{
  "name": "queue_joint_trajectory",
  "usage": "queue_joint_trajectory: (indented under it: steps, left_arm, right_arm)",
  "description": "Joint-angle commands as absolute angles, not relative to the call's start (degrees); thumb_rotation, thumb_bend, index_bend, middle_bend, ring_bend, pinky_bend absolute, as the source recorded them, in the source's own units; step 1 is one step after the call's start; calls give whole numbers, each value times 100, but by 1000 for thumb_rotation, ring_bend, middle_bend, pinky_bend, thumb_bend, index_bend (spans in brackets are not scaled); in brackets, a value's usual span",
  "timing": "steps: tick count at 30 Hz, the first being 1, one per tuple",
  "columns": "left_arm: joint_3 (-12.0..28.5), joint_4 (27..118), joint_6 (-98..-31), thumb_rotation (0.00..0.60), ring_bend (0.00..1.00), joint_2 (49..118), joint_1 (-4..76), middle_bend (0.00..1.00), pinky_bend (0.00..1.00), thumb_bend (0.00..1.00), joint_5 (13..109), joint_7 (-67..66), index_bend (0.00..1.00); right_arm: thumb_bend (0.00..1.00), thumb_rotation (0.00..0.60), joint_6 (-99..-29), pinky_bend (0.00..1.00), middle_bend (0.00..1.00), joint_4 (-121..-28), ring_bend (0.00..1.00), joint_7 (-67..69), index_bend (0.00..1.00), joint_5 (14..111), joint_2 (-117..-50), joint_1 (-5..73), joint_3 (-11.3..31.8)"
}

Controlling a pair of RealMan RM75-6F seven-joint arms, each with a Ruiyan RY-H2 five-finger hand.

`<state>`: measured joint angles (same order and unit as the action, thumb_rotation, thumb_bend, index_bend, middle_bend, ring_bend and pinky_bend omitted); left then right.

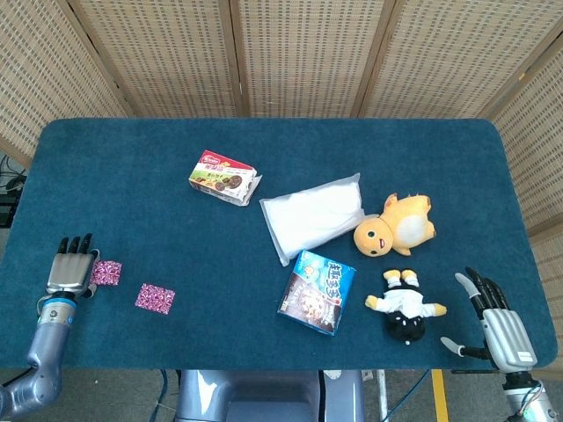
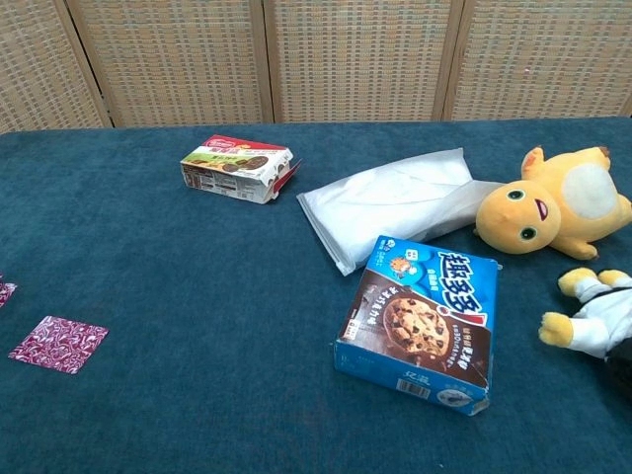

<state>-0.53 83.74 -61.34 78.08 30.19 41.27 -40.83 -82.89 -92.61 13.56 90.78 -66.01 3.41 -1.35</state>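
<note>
We had the left hand (image 1: 70, 269) flat, fingers extended, holding nothing, just beside a pink patterned sachet (image 1: 107, 272) at the table's near-left corner. The right hand (image 1: 498, 322) rested open. We judged the grasp not yet begun; closing on the sachet required a fine pinch.

Red biscuit box (image 1: 225, 177) far back; white pouch (image 1: 315, 215) beside yellow plush (image 1: 395, 225); blue cookie box (image 1: 317, 292) nearer.

Silver-grey left robot hand (image 1: 70, 268), black fingers (image 1: 75, 243), blue wrist ring, matching right robot hand (image 1: 497, 325)
</note>
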Motion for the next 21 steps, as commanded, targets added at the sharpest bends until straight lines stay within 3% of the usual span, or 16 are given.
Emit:
queue_joint_trajectory:
  steps: [1,9,13,21]
  left_arm:
    - [-48,8364,-6128,600,0,7802,3014,0,0,296,4117,-4086,350]
    - [-9,8303,-6161,600,0,7818,3000,0,0,294,4084,-4116,302]
    - [22,8325,-6173,600,0,7791,3005,0,0,288,4026,-4159,217]
    - [74,8346,-6174,600,0,7780,2982,0,0,285,4059,-4072,208]
  right_arm:
    - [105,600,-8298,0,0,-9264,0,1351,43,9085,-6602,339,-135]
    - [105,600,-8300,0,0,-9275,0,1356,43,9075,-6593,338,-130]
    - [105,600,-8304,0,0,-9277,0,1357,43,9077,-6595,339,-127]
    - [105,600,-8303,0,0,-9286,0,1338,43,9085,-6596,340,-131]
